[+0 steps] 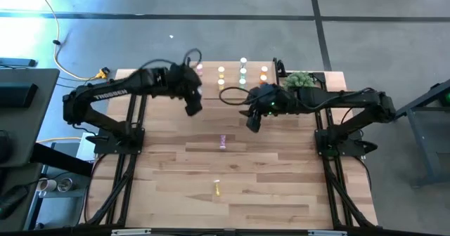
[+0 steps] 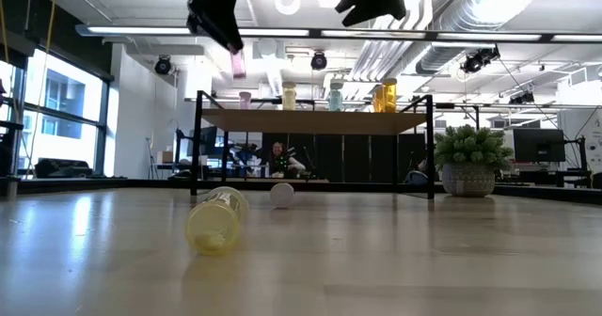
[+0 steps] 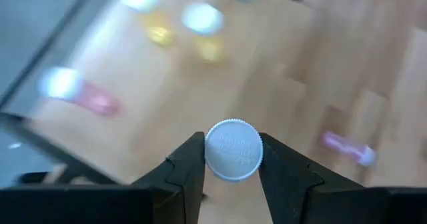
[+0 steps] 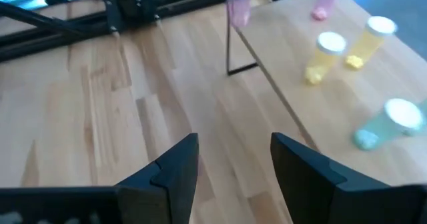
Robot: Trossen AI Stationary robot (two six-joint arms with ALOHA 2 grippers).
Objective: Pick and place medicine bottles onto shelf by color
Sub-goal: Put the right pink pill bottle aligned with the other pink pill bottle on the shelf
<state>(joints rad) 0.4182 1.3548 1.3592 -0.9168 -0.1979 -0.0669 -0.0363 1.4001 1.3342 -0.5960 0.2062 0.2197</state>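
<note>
1. Your left gripper (image 3: pixel 231 177) is clenching a pink bottle (image 2: pixel 238 64) by its white cap, body hanging down, raised near the shelf's (image 2: pixel 320 121) left end.
2. A standing pink bottle (image 2: pixel 245 100) is waiting at that end, just beyond the carried one.
3. Your right gripper (image 4: pixel 230 161) is hovering released, empty, before the shelf's middle.
4. A yellow bottle (image 1: pixel 216 189) and another pink one (image 1: pixel 223 142) are lying mid-tabletop.

Pink bottle (image 2: pixel 238 64), white cap; yellow bottle (image 2: pixel 217 221); light-wood shelf (image 2: pixel 315 121).
</note>
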